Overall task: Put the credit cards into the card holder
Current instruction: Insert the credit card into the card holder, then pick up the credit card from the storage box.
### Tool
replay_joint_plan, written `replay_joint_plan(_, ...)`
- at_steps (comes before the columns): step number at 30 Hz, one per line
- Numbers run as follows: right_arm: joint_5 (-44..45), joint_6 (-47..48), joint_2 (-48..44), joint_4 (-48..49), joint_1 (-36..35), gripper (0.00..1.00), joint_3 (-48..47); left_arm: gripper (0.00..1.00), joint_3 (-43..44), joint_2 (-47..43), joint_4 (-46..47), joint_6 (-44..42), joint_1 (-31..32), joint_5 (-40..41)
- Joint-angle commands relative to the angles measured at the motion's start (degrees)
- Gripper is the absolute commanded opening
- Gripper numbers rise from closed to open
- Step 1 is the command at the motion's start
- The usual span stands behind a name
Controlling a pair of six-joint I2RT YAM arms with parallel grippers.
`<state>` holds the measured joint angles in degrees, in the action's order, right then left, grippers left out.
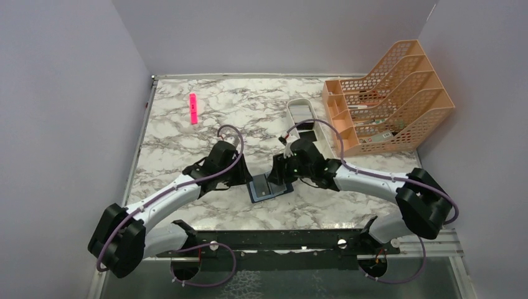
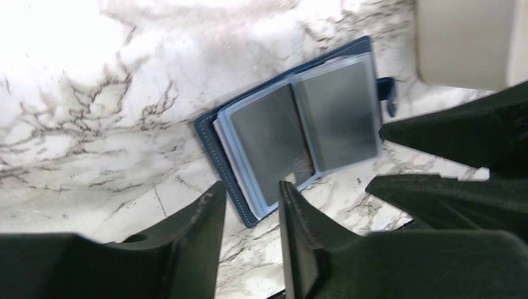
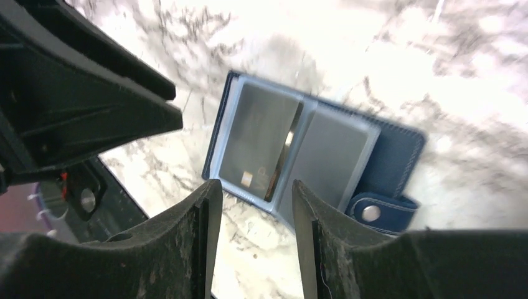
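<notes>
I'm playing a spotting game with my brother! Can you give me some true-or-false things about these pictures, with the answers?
1. The card holder lies open on the table. True.
2. The pink marker is inside the orange rack. False: it lies on the table, over on the left side.
3. The left hand is squeezing a card. False: nothing sits between its fingers.
4. A card shows inside a clear sleeve. True.

Far left on the white, grey-veined marble desk (image 1: 187,140): a small bright pink highlighter (image 1: 193,108), lying flat. Far right: an orange plastic mesh file rack (image 1: 398,93) holding papers; just beside it, a long white oval tray (image 1: 301,101).
</notes>
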<state>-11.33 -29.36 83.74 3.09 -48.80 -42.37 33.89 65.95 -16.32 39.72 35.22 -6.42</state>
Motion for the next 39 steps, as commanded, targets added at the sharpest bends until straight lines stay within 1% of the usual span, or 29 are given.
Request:
replay_joint_plan(1, 10.31, 12.74, -4.21, -7.0, 0.39, 0.49, -6.22, 0.44, 3.4, -4.96, -0.68, -3.02, -0.15, -0.34)
replay_joint_plan(4, 15.32, 20.07, -6.09, -8.69, 0.66, 0.49, -9.62, 0.49, 4.59, -7.79, -1.5, -4.65, -0.15, -0.55)
replay_joint_plan(7, 16.12, 28.3, -8.58, -5.19, 2.45, 0.47, -9.93, 0.55, 5.77, -10.01, -2.05, -6.3, -0.15, -1.05)
replay_joint_plan(9, 16.89, 31.72, -8.94, -4.78, 4.9, 0.45, -11.46, 0.6, 6.73, -10.8, -2.72, -7.23, -0.15, -1.17)
replay_joint_plan(12, 10.42, 40.04, -8.34, -4.23, 9.65, 0.45, -12.17, 0.67, 7.86, -11.6, -3.27, -8.26, -0.15, -2.83)
replay_joint_plan(13, 11.58, 42.55, -7.82, -3.48, 10.71, 0.45, -12.12, 0.7, 8.31, -11.75, -3.62, -8.46, -0.15, -3.38)
replay_joint_plan(14, 12.68, 43.72, -7.16, -3.34, 12.05, 0.45, -12.59, 0.74, 8.84, -11.88, -4.04, -8.77, -0.15, -3.71)
replay_joint_plan(16, 11.39, 44.95, -5.4, -4.14, 16.33, 0.45, -14.03, 0.87, 10.01, -12.08, -5.16, -9.76, -0.15, -4.03)
replay_joint_plan(20, 0.65, 49.67, -1.88, -1.95, 25.84, 0.47, -14.76, 0.99, 11.71, -11.95, -7.38, -11.9, -0.11, -3.23)
replay_joint_plan(22, -1.73, 54.25, 0.69, -2.22, 28.09, 0.48, -15.84, 0.99, 11.74, -11.76, -7.88, -12.81, -0.11, -3.05)
replay_joint_plan(28, -3.74, 66.74, 8.12, -5.05, 30.68, 0.51, -20.06, 0.99, 12.01, -11.1, -8.49, -14.16, -0.15, -3.2)
replay_joint_plan(34, -7.52, 79.67, 12.78, -5.43, 31.43, 0.53, -21.61, 0.99, 12.22, -13.33, -9.99, -15.19, -0.15, 0.12)
replay_joint_plan(39, -9.92, 86.88, 15.77, -4.87, 31.75, 0.53, -21.74, 0.99, 11.57, -16.23, -10.2, -14.58, -0.15, 2.46)
